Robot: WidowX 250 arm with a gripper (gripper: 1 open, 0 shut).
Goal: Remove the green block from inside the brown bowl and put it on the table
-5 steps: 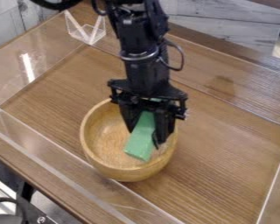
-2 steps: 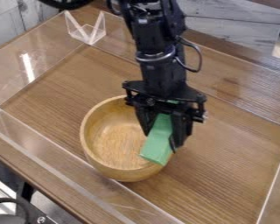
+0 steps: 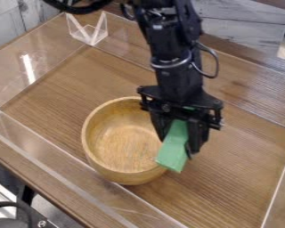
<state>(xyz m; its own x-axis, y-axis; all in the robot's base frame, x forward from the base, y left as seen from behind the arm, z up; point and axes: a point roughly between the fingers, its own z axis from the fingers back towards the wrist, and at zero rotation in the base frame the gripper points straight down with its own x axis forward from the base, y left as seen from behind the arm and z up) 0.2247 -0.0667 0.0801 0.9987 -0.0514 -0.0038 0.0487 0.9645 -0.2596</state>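
One end effector (image 3: 181, 125) — closed; gripping green block (image 3: 174, 148).

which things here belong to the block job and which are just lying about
Part of the job:
- green block, held in the jaws
- brown bowl
- table

Just lying about:
- clear pointed plastic piece at the back
- black cable at the near left corner

This place looks like a robot lab or test bench: 1 black robot arm (image 3: 169, 53) reaches over a wood-grain table (image 3: 61, 85), which has clear plastic walls (image 3: 64, 153) along its edge; dark cables (image 3: 17, 207) lie at the corner, though the small picture makes details there hard to read
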